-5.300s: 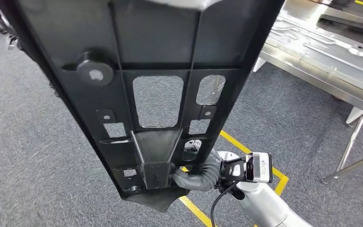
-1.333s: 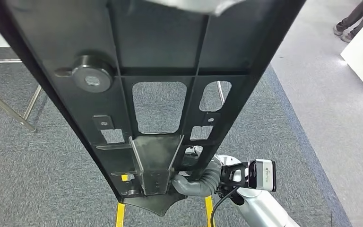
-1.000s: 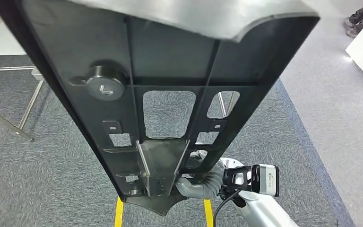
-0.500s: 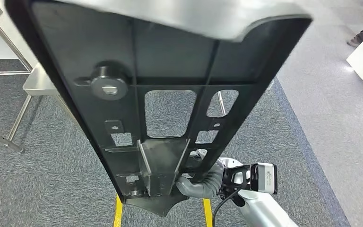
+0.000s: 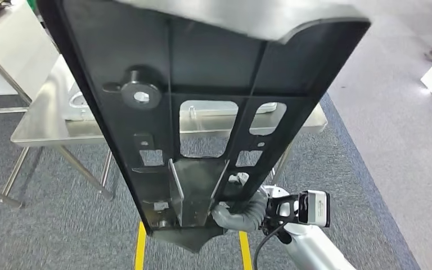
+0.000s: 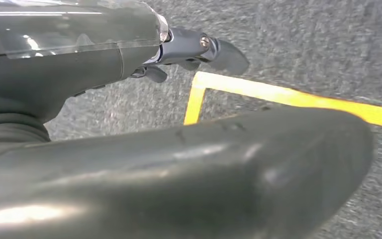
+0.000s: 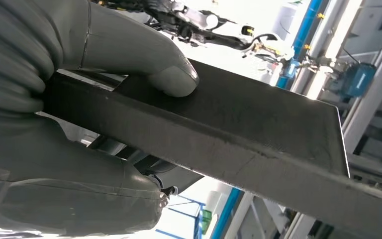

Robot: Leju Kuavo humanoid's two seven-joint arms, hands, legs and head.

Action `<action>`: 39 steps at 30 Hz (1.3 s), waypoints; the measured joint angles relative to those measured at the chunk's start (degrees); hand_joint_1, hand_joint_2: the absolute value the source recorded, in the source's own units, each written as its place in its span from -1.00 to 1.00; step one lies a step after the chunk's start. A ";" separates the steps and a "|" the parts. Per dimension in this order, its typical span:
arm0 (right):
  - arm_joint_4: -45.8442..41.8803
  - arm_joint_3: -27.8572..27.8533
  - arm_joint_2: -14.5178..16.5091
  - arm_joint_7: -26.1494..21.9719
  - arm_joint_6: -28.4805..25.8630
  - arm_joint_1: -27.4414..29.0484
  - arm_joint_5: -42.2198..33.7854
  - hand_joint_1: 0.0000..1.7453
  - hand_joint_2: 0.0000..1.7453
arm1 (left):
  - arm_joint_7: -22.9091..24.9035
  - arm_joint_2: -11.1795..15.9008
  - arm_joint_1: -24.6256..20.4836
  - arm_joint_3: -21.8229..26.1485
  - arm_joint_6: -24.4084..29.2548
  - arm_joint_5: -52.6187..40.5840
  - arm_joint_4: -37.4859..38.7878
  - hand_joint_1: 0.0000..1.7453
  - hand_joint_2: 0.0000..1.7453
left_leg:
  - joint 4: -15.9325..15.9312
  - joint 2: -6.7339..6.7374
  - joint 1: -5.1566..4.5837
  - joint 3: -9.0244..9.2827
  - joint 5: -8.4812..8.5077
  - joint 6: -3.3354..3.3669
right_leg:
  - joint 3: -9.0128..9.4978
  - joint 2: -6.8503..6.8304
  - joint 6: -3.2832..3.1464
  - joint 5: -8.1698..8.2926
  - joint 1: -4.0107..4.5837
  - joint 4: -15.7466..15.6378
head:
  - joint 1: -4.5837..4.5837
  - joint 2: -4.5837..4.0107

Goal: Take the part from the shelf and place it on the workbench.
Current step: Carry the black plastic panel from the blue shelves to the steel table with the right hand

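Grey carpet floor (image 5: 62, 236) with yellow tape lines (image 5: 140, 247), and a steel workbench (image 5: 39, 132) ahead, seen partly through the cut-outs of what the robot carries. The part (image 5: 214, 84), a long black ribbed panel with rectangular holes and a metal bracket near its lower end, is off the shelf and held upright close in front of the head camera, tilted a little, well above the floor and not touching the bench. Right hand (image 5: 237, 215) is clamped on the part's lower edge beside the bracket; in the right wrist view the thumb (image 7: 171, 74) presses one face of the panel edge (image 7: 238, 134) and the fingers wrap the other side. Left hand (image 6: 194, 50) in its wrist view hangs over carpet and a tape corner, nothing visible in it; fingers (image 6: 224, 55) look stretched out, but a big blurred dark shape blocks much of that view, yet the hand is open. Progress: pick is done, carry is underway, bench now in front but part not over it yet. Left, by my read: close the gap, lower the panel flat onto the bench top, release. Something light already lies on the bench (image 5: 79, 107), too hidden to identify.
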 joint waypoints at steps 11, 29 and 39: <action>0.65 -0.29 0.38 0.57 -0.20 -0.36 0.19 0.94 1.00 | 0.26 0.27 0.83 0.02 -0.05 -0.55 0.03 -1.00 -1.00 | -12.57 0.02 -0.28 -3.78 9.69 1.46 | 4.25 0.66 2.04 -4.81 0.50 0.23 | 0.04 0.00; 0.16 -0.57 1.44 3.09 -1.03 -2.70 -1.70 0.94 1.00 | 0.94 0.51 -0.27 0.03 -0.11 -1.03 -0.09 -1.00 -1.00 | -9.55 0.10 0.01 0.77 2.32 -0.23 | 1.18 0.01 0.46 -1.12 -0.12 -1.10 | 0.01 0.00; -0.09 -0.58 2.52 4.75 -1.62 -3.11 -2.43 0.94 1.00 | 1.40 0.81 0.16 0.03 -0.15 -1.78 0.08 -1.00 -1.00 | -11.56 0.28 -0.42 -7.86 13.26 0.58 | 8.37 0.21 1.53 -7.79 0.16 -1.28 | 0.00 0.00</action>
